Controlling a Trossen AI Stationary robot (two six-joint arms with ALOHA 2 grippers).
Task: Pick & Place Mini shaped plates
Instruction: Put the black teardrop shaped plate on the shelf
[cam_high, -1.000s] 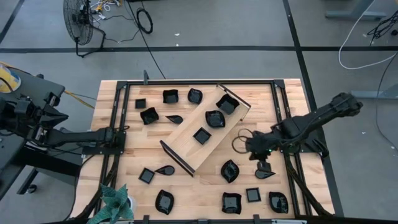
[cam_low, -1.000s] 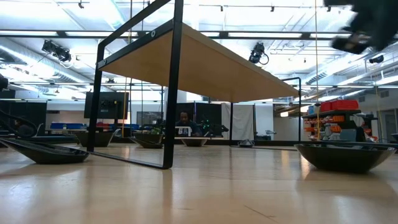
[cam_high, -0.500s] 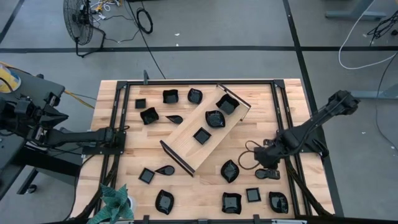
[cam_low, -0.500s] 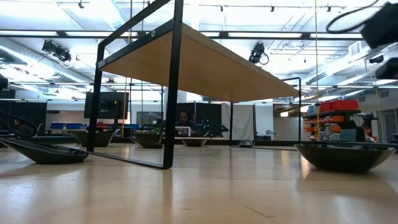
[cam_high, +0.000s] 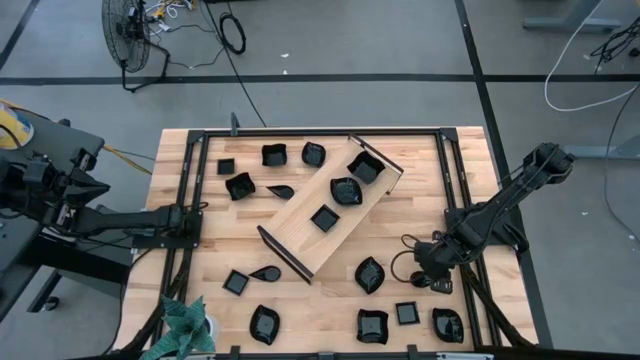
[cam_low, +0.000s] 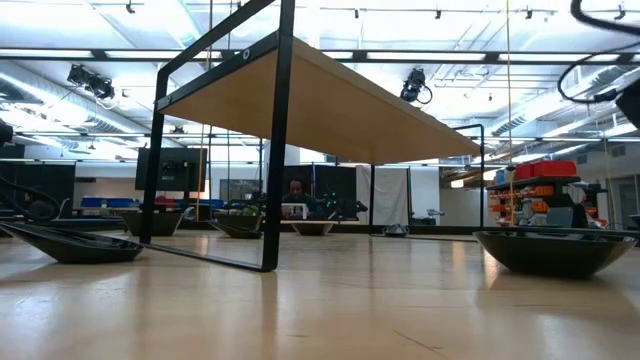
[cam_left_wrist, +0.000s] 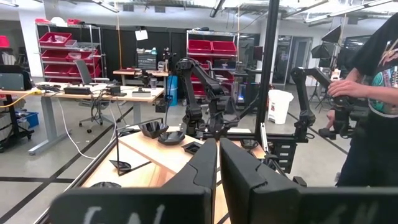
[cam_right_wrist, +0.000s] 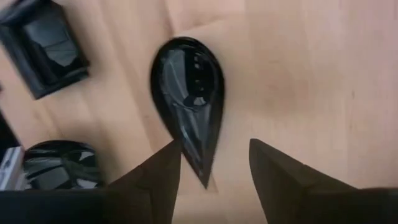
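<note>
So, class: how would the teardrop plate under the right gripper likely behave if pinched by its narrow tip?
The teardrop plate looks glossy, so the open right gripper may slip on it. It seems rigid, probably holding shape. Gripped at the pointed end, the wider bowl might swing or tilt, and it may chip if dropped.

Bright overhead light; soft shadows (wrist blur)

Robotics lab: red parts bins (cam_left_wrist: 57, 46), workbenches (cam_left_wrist: 74, 93)

Glossy black dishes on pale wood

The teardrop plate (cam_right_wrist: 188, 102) shines like glazed ceramic; the table (cam_right_wrist: 298, 68) is smooth planked wood; the right gripper (cam_right_wrist: 214, 165) fingers look matt black plastic.
</note>
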